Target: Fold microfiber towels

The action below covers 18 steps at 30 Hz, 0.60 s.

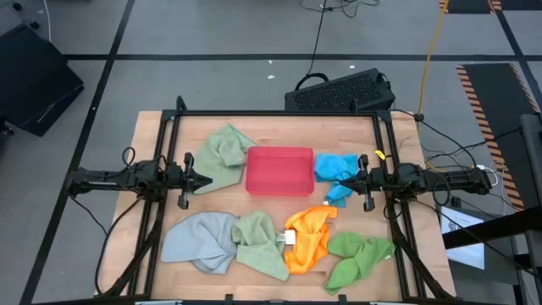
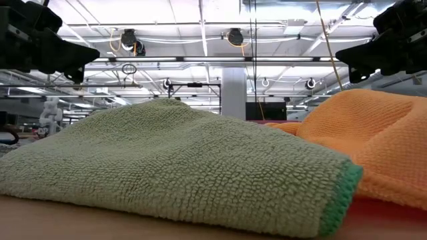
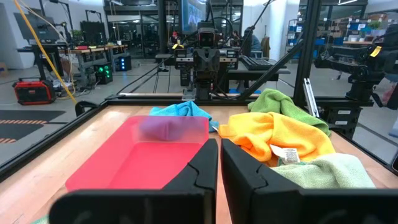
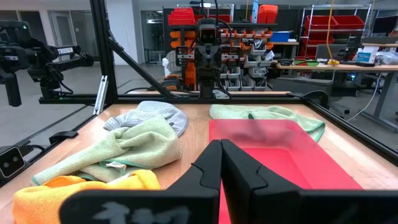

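Six towels lie crumpled on the wooden table around a red tray point(image 1: 279, 169). One sage green towel point(image 1: 222, 152) lies left of the tray and a bright blue towel point(image 1: 336, 167) right of it. Along the near edge lie a grey-blue towel point(image 1: 196, 237), a second sage green towel point(image 1: 258, 244), an orange towel point(image 1: 309, 237) and a bright green towel point(image 1: 360, 257). My left gripper point(image 1: 206, 180) is shut and hangs above the table by the far sage green towel. My right gripper point(image 1: 343, 180) is shut and hangs above the bright blue towel. Both are empty.
A black frame point(image 1: 279, 114) runs around the table's edges. A black case lies beyond the far edge. The second sage green towel overlaps the grey-blue towel and meets the orange one, which shows a white label point(image 1: 290, 238). Bare wood shows between the tray and the near row.
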Tool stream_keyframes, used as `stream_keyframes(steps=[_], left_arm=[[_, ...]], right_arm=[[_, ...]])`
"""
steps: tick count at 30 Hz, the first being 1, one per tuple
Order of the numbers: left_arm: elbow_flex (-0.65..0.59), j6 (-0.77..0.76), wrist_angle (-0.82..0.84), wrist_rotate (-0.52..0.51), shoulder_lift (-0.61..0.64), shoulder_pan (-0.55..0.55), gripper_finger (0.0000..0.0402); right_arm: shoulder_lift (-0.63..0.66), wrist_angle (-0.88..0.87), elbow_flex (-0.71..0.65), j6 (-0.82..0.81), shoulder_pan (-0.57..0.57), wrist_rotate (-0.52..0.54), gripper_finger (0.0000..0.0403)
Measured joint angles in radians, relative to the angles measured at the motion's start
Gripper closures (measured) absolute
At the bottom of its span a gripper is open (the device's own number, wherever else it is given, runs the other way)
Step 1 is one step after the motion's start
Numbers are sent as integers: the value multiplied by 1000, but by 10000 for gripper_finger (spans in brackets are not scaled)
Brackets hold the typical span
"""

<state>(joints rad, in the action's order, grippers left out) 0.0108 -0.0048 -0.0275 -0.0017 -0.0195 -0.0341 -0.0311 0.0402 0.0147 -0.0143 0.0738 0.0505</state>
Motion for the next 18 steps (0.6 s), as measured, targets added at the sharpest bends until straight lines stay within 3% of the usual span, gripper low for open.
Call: stream_keyframes(steps=[18], left_arm=[[0,0,-29,0,0,0,378]], right_arm=[[0,1,0,27,0,0,403]])
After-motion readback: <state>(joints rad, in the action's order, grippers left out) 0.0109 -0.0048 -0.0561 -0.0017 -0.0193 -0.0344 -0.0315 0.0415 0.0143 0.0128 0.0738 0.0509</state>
